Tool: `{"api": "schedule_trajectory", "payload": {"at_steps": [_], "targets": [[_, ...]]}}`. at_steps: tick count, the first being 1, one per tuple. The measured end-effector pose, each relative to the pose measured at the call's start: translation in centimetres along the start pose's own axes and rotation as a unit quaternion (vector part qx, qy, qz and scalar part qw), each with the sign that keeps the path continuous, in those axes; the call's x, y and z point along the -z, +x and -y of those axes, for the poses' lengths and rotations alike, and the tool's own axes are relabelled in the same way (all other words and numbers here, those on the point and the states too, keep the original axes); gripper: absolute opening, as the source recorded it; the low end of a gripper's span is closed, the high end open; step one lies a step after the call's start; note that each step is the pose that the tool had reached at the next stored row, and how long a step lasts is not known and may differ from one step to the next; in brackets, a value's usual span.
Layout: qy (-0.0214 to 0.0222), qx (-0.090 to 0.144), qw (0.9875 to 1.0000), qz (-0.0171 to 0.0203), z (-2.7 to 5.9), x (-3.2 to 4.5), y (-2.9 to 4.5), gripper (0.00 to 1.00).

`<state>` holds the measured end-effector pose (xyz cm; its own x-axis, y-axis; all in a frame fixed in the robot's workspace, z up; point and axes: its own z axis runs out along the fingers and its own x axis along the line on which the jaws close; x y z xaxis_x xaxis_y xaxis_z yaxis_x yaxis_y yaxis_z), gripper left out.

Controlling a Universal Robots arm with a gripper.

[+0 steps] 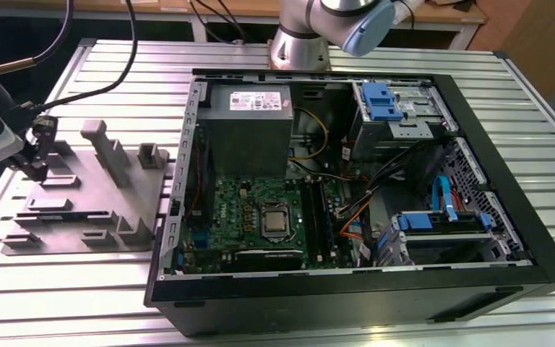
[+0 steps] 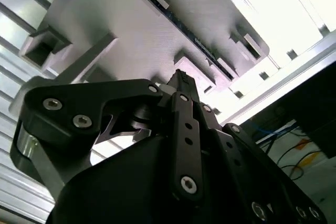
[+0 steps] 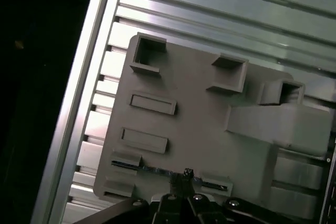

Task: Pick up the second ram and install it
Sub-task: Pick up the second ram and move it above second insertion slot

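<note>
The gripper (image 1: 38,168) hangs over the grey fixture plate (image 1: 77,186), which lies on the slotted aluminium table (image 1: 66,289) beside the open computer case (image 1: 355,298). It is at the plate edge farthest from the case. The gripper's tip (image 2: 179,77) (image 3: 186,174) sits above and to one side of the second ram (image 2: 182,24) (image 3: 152,169). The tip is about midway along the stick, but the tool is shut and not clamped on it.

The ram stands on its long edge in a shallow groove running in from that plate edge towards the case, with small grey blocks (image 3: 122,158) bracketing its ends.

It looks light, stiff and thin, so I judge it would tip or twist easily if taken off-centre. The bare board and its contact strip are probably fragile, and the flat faces offer little grip. The sound hold is across the two flat faces near the middle of the top edge, squarely, clear of the blocks.
</note>
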<state>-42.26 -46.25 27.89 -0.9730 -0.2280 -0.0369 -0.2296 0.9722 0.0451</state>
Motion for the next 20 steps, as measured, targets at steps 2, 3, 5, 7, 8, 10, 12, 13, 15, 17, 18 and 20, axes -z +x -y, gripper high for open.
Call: {"api": "schedule_trajectory", "payload": {"at_steps": [2,3,5,7,8,10,12,13,15,17,18,20], "targets": [[-0.0007,0.018,0.9998,-0.0008,0.00,-0.02,0.00,0.10],[-0.0010,0.028,0.9996,-0.0012,0.00,-0.04,0.00,0.10],[-0.0017,0.046,0.9990,-0.0020,0.00,-0.06,0.00,0.10],[-0.0024,0.064,0.9980,-0.0029,0.00,-0.08,0.00,0.10],[-0.0027,0.073,0.9974,-0.0033,0.01,-0.09,0.00,0.10],[-0.0034,0.091,0.9958,-0.0041,0.00,-0.12,0.00,0.10],[-0.0040,0.109,0.9940,-0.0049,0.01,-0.15,0.00,0.10],[-0.0043,0.118,0.9930,-0.0053,0.01,-0.17,0.01,0.10],[-0.0050,0.136,0.9907,-0.0061,0.01,-0.20,0.01,0.10],[-0.0057,0.154,0.9880,-0.0069,0.01,-0.24,0.01,0.10],[-0.0060,0.163,0.9866,-0.0073,0.01,-0.26,0.01,0.10],[-0.0067,0.181,0.9835,-0.0081,0.01,-0.30,0.01,0.10]]}}
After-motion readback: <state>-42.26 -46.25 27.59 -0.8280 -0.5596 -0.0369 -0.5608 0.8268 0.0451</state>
